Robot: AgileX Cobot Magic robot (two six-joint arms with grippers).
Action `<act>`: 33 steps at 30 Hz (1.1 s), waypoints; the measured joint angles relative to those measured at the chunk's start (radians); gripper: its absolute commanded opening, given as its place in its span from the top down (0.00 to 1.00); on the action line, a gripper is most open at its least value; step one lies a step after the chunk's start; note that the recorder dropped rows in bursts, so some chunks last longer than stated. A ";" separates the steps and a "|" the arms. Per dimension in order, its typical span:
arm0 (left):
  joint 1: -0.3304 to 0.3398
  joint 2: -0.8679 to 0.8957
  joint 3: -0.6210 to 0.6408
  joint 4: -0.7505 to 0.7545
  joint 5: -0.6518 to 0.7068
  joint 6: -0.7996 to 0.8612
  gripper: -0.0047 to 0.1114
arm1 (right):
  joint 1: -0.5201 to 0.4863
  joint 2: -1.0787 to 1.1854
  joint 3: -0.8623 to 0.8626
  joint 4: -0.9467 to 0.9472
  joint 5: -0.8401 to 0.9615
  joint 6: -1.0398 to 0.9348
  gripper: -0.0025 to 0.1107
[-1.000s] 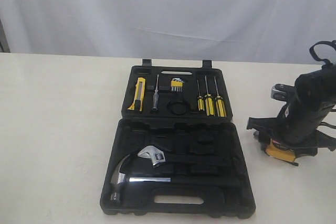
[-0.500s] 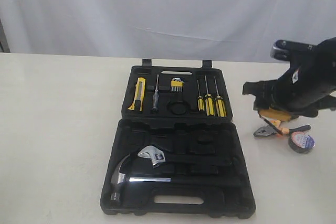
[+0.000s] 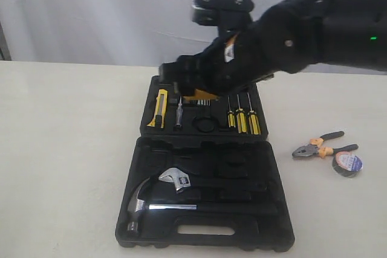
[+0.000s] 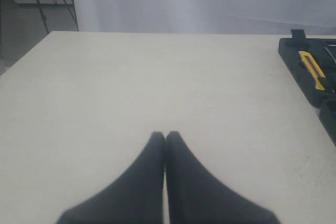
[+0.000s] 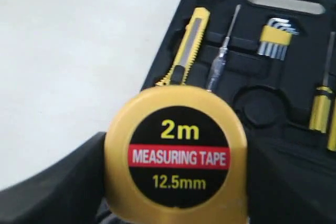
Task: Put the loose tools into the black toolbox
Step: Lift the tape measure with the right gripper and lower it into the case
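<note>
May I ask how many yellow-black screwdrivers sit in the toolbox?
3 screwdrivers side by side in the toolbox, far half: left, middle, right. The arm may hide others.

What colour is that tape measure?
That tape measure is yellow, label black and red; clearest in right wrist view.

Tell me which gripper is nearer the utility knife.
Right. The right gripper, holding the tape measure, hangs over the toolbox beside the utility knife; the left gripper, shut, is over the table well away from it.
</note>
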 measured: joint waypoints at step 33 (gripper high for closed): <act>0.000 0.000 0.000 0.000 0.000 0.000 0.96 | 0.144 0.495 -0.258 -0.003 0.041 0.178 0.98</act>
